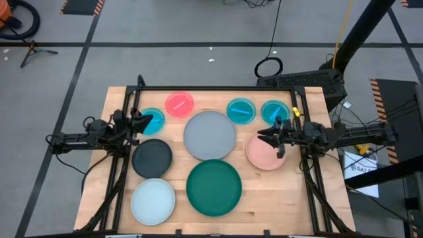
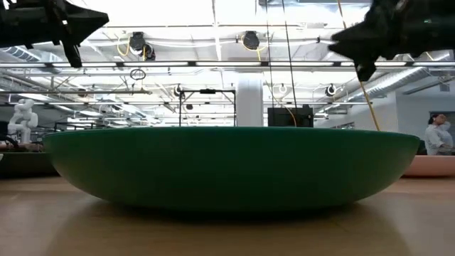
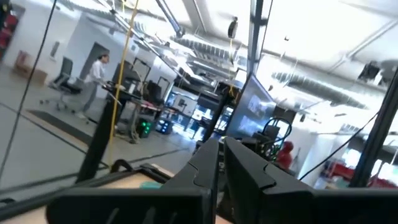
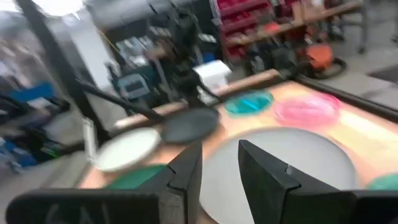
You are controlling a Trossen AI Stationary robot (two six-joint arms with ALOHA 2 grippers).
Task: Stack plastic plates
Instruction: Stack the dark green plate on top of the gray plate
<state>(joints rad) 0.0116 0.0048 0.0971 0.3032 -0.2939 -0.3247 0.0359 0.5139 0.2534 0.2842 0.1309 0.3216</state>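
Observation:
Nine plastic plates lie flat and apart on the wooden table (image 1: 106, 165). The large grey plate (image 1: 209, 135) is in the middle, with the large dark green one (image 1: 213, 187) nearer. Black (image 1: 152, 157) and pale blue (image 1: 153, 200) plates lie at the left, and a salmon-pink one (image 1: 268, 157) at the right. A pink-red plate (image 1: 179, 104) and three bright blue ones (image 1: 154, 122) (image 1: 241, 110) (image 1: 274, 111) line the far side. My left gripper (image 1: 144, 121) (image 3: 221, 144) hovers shut over the left blue plate. My right gripper (image 1: 263, 137) (image 4: 221, 146) hovers open above the salmon plate's edge, pointing at the grey plate (image 4: 280, 162).
A black metal frame (image 1: 218, 88) borders the table's far and side edges. Both arms are raised off the table. In the low view the dark green plate (image 2: 231, 167) fills the foreground. A person (image 2: 437, 135) stands in the room beyond.

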